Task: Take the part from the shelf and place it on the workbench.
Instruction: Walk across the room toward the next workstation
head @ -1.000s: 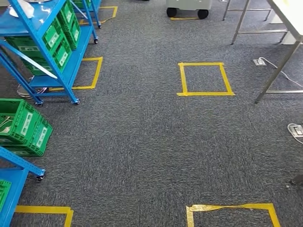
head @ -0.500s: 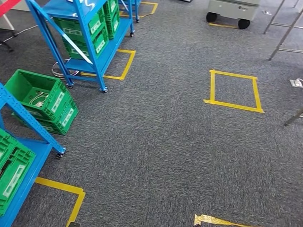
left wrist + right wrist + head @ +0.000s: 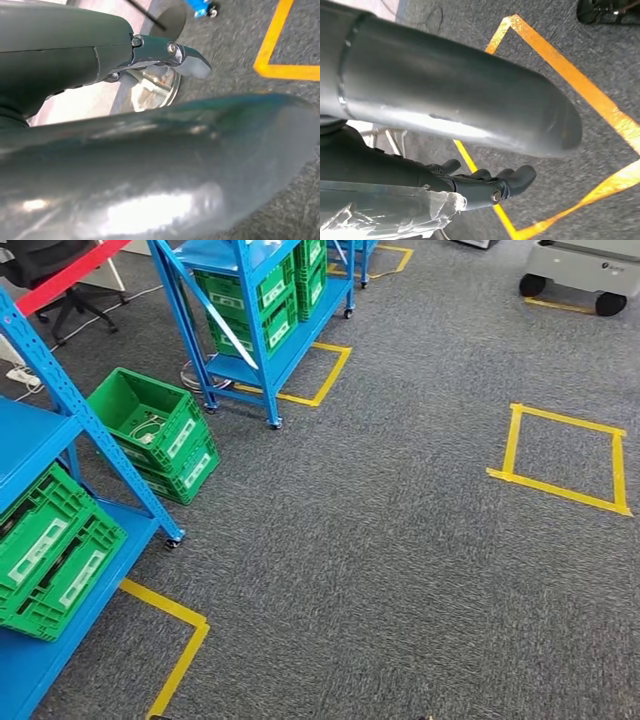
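Judging from the head view, no part can be picked out yet. It is presumed to lie in one of the green crates (image 3: 54,558) on the near blue shelf (image 3: 47,382) at the robot's left, or in those on the farther shelf (image 3: 251,302). Its weight and stiffness cannot be told, so a small, light, possibly bagged and slippery item should be assumed. It is best taken around its middle, clear of the crate wall.

The right hand (image 3: 486,182) is seen hanging over the carpet with its fingers loosely stretched out and nothing between them. Crinkled clear film (image 3: 395,212) is seen against its cover. The left hand (image 3: 168,52) is mostly hidden, and its state cannot be told.
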